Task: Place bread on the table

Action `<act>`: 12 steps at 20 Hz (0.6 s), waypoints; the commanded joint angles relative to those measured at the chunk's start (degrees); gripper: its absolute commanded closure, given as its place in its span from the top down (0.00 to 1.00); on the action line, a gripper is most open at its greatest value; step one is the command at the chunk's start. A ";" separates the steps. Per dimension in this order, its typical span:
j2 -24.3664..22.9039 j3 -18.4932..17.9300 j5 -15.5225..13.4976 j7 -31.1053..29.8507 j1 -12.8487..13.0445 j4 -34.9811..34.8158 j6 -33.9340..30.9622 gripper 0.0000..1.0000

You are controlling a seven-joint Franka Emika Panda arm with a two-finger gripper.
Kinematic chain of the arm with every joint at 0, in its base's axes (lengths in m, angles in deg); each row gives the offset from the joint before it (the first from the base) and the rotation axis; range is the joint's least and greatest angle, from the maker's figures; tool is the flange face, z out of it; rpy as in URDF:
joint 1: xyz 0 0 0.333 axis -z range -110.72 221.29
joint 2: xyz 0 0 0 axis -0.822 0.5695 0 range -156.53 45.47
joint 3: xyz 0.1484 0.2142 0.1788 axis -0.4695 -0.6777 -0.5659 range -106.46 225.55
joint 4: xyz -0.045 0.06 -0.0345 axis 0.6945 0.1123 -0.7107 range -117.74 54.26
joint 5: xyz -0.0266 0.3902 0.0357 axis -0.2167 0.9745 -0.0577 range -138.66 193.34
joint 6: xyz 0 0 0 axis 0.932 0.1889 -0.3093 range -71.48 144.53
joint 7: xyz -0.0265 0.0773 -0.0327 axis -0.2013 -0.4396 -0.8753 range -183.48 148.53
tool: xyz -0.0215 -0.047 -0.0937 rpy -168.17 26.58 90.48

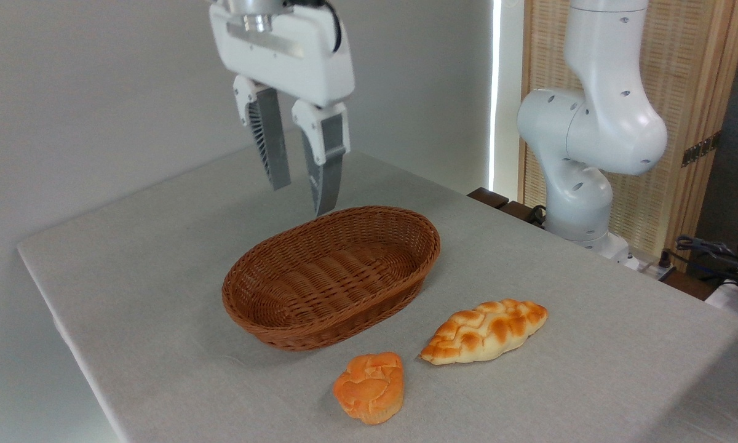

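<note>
I see the bench (129, 271) filling most of the view, covered in plain light grey cloth, with its far corner running off behind the tool and its near left edge cut by the bottom of the frame.

The arm (590, 123) stands at the right edge of the bench, white, its base beside a wooden slatted screen (689, 80). Loose cables (713, 249) lie past the right edge, off the bench.

The basket (332, 277), a brown oval wicker one, sits near the middle of the bench. I see nothing in it; its woven floor is in plain view.

The tool (300, 194) hangs above the far rim of the basket, well clear of the cloth. Its two grey fingers (270, 141) point down and stand apart with a clear gap between them. Nothing is held between them.

The bread (484, 331), the long braided loaf, lies flat on the cloth between the basket and the near right edge of the bench, just beside the basket without touching it. Its pointed ends run left to right.

The bun (370, 387), small, round and orange, rests on the cloth toward the near edge, near the loaf's left end and apart from both loaf and basket.
</note>
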 commanded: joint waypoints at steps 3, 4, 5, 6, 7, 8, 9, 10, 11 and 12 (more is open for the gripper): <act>3.48 1.23 -0.63 -0.67 -0.70 1.61 1.23 1.00; 3.48 1.23 -0.63 -0.67 -0.70 1.61 1.23 1.00; 3.48 1.23 -0.63 -0.67 -0.70 1.61 1.23 1.00; 3.31 1.23 -0.63 -0.67 -0.70 1.52 1.06 1.00; 3.05 1.23 -0.63 -0.76 -0.61 1.35 0.27 1.00; 2.87 1.23 -0.63 -0.67 -0.61 1.26 -0.52 1.00; 2.87 1.23 -0.63 -0.93 -0.44 1.34 -0.53 1.00; 2.78 1.14 -0.54 -0.94 -0.44 1.35 -0.35 1.00; 2.78 1.14 -0.45 -0.85 -0.44 1.35 -0.35 1.00; 2.78 1.14 -0.37 -0.85 -0.44 1.35 -0.18 1.00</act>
